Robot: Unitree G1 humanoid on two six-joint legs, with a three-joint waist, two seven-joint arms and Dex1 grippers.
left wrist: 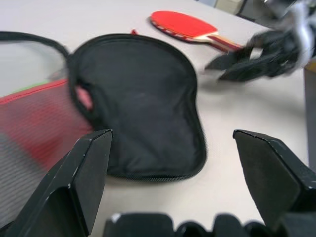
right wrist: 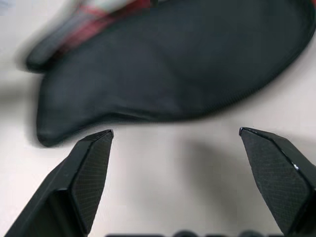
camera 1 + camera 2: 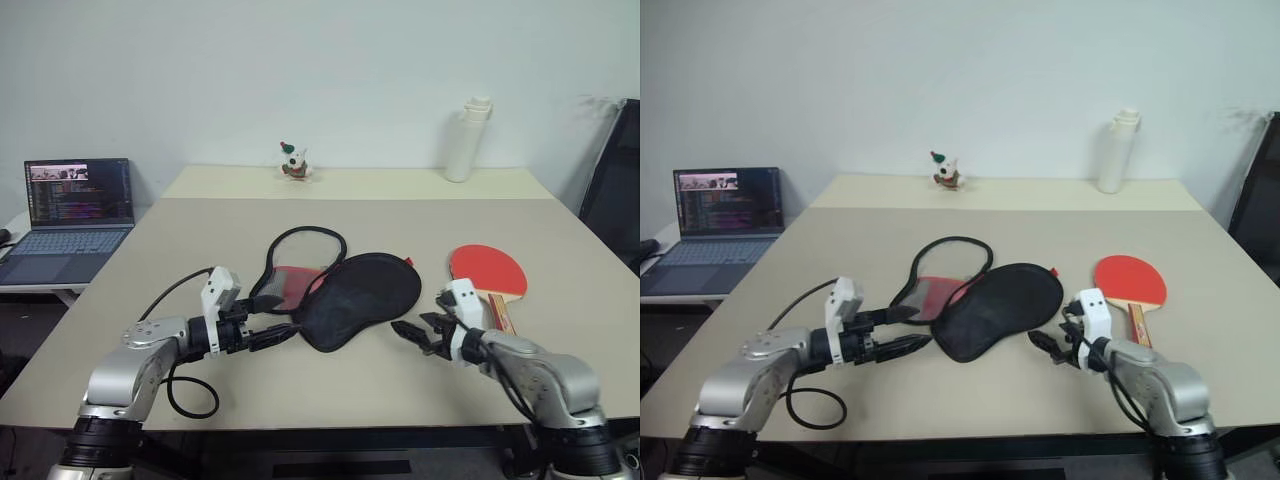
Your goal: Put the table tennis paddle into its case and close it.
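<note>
**Both jaws apart, case unzipped on the tabletop, paddle lying outside it**

On my left wrist feed I see the left gripper (image 1: 170, 182) with its jaws standing wide apart and nothing between them; they point across the narrow end of the case (image 3: 355, 298). From the head camera this gripper hovers just beside the case's near-left edge, close to the red mesh flap, apart from it as far as I can tell.

The right gripper (image 2: 175, 182) also has its jaws spread wide and empty. They face the black side of the case from the near-right, with a strip of bare tabletop (image 3: 300, 385) between the fingertips and the fabric.

The case lies in the middle of the tabletop, open: the black half sits uppermost on the right, and the red half with its black edging loop is folded out to the left.

The table tennis paddle (image 3: 488, 272) lies flat on the tabletop to the right of the case, red face up, handle pointing toward me, just behind the right gripper. It is outside the case and not touching it.

Farther off, a small figurine (image 3: 293, 162) and a white bottle (image 3: 467, 140) stand at the far edge, and an open laptop (image 3: 70, 215) sits on a side desk to the left.
</note>
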